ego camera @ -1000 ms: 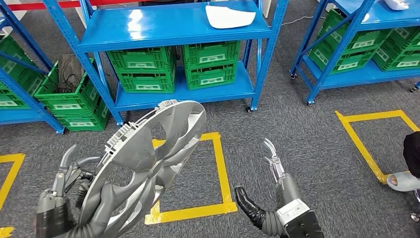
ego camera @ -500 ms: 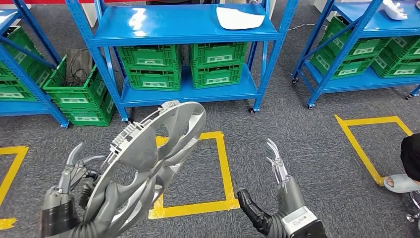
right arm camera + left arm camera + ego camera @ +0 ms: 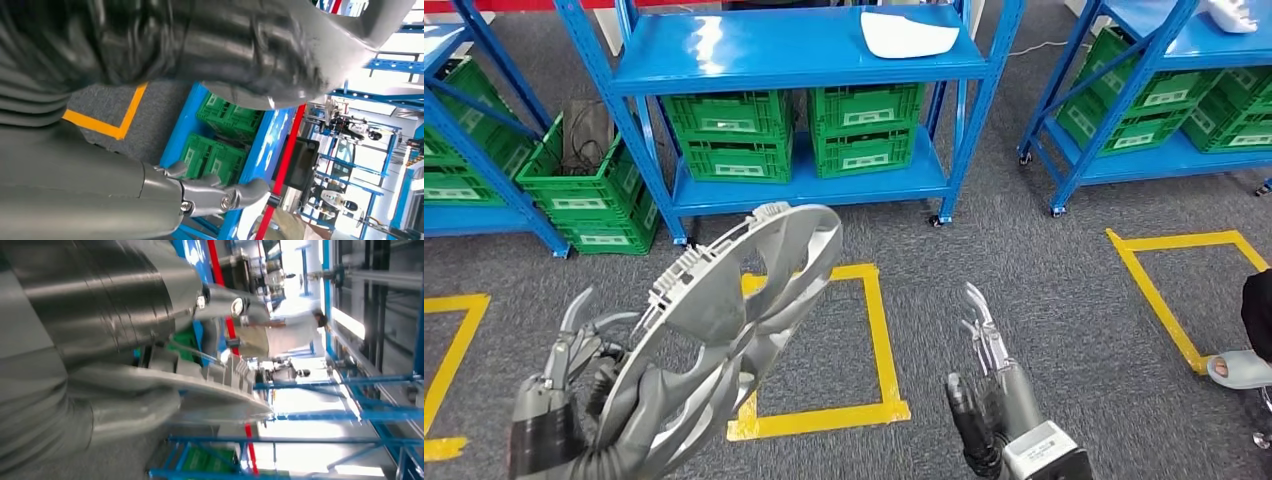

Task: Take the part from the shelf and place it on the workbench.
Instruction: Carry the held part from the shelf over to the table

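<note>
Wheel cover [image 3: 724,330]: silver, off the shelf, held up at robot's left front, above carpet and the yellow taped square [image 3: 879,340]. Tilted, top edge leaning toward the blue shelf [image 3: 794,50], low edge down by left forearm.
Left hand [image 3: 574,350]: behind the cover's back side, fingers spread along its rim; looks like it grips the cover, exact contact hidden by the disc. Wrist view shows cover [image 3: 200,390] edge-on right beside the hand.
Right hand [image 3: 984,340]: holds nothing, fingers straight and apart, pointing fwd. Well apart from cover, to its right.
Key relation: cover sits wholly on left side; left hand carries alone, right is the far one. Face of disc turned toward right hand.
Workbench: can't see it from here.
Step, my guess: carry phase, pick done, placing not yet. Likely needs a turn to find the bench.
Risk: one-hand hold on a wide disc, could swing or slip.
</note>
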